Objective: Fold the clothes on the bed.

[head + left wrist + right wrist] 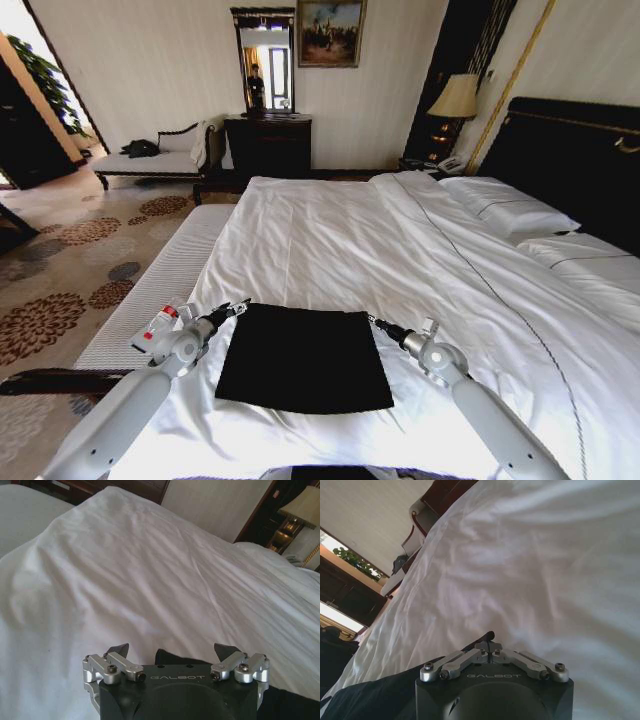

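Note:
The clothes (305,358), a black T-shirt, lie flat as a rough square near the foot of the bed (400,240), with no lettering showing. My left gripper (240,305) is at the shirt's far left corner; in the left wrist view it (172,650) stands open, with a bit of the black cloth (175,658) between its fingers. At the far right corner my right gripper (374,321) is shut (490,639), and the edge of the black cloth (380,695) runs up to its tips.
A narrow white bench (150,290) runs along the bed's left side over patterned carpet. Pillows (510,210) and a dark headboard (570,150) are at the right. A dark dresser (265,145), a chaise (150,160) and a lamp (458,97) stand at the far wall.

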You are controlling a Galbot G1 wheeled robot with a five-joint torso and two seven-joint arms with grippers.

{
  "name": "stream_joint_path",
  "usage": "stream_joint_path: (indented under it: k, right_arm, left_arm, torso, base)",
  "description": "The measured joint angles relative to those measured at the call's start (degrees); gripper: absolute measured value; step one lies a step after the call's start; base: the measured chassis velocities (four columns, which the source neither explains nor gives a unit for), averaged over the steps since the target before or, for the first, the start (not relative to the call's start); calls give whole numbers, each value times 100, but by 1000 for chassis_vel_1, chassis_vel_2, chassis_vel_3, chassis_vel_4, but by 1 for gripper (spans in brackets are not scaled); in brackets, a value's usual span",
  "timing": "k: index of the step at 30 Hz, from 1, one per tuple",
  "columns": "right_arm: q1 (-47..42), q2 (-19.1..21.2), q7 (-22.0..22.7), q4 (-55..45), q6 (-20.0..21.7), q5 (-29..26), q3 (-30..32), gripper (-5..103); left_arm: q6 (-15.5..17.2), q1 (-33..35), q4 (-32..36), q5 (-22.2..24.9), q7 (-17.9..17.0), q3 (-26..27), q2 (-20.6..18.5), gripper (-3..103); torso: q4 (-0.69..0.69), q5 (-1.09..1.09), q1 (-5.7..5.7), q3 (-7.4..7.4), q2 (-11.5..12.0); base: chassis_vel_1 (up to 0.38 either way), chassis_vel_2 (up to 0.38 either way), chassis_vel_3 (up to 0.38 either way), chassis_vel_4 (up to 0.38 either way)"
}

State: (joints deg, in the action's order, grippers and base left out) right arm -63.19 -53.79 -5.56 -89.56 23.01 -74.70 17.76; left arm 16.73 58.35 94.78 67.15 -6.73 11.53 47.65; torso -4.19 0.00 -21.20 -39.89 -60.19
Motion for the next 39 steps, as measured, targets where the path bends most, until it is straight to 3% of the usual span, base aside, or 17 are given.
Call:
stream_joint_path:
  k: [13, 18, 21, 23, 29, 30, 32, 35, 38, 39]
  right_arm:
    - [-51, 35, 24, -27, -5, 0, 43, 0]
    - [-61, 37, 34, -38, -8, 1, 45, 0]
    - [-59, 43, 41, -39, -11, 1, 56, 0]
    - [-58, 46, 42, -39, -12, 1, 63, 0]
    - [-63, 54, 44, -46, -19, 1, 85, 0]
    - [-63, 54, 44, -46, -19, 1, 85, 0]
    - [-68, 54, 44, -51, -20, 1, 87, 0]
    - [-75, 54, 44, -70, -22, 1, 91, 0]
    - [-84, 54, 45, -97, -24, 1, 100, 0]
    - [-87, 55, 48, -106, -26, 1, 105, 0]
  left_arm:
    - [179, -221, -291, -30, 19, -168, 253, 96]
    - [281, -403, -409, -58, -65, -307, 403, 82]
    - [301, -469, -457, -59, -118, -360, 449, 65]
    - [302, -477, -464, -58, -121, -364, 451, 65]
    - [302, -482, -462, -42, -122, -364, 413, 37]
    - [302, -482, -462, -42, -122, -364, 413, 37]
    - [298, -483, -452, -35, -127, -352, 407, 27]
    - [287, -479, -428, -34, -137, -342, 402, 21]
    - [274, -451, -389, -34, -154, -334, 396, 5]
    - [270, -439, -377, -37, -160, -328, 394, 5]
  torso:
    - [0, 0, 0, 0, 0]
    - [-1, 0, 0, 0, 0]
    - [-1, 0, 0, 0, 0]
    - [-1, 0, 0, 0, 0]
    - [0, 0, 0, 0, 0]
    - [0, 0, 0, 0, 0]
    - [0, 0, 0, 0, 0]
    - [0, 0, 0, 0, 0]
    - [0, 0, 0, 0, 0]
    - [0, 0, 0, 0, 0]
  base:
    - [0, 0, 0, 0]
    - [0, 0, 0, 0]
    - [0, 0, 0, 0]
    - [0, 0, 0, 0]
    - [0, 0, 0, 0]
    - [0, 0, 0, 0]
    - [0, 0, 0, 0]
    - [0, 0, 0, 0]
    - [0, 0, 0, 0]
    - [0, 0, 0, 0]
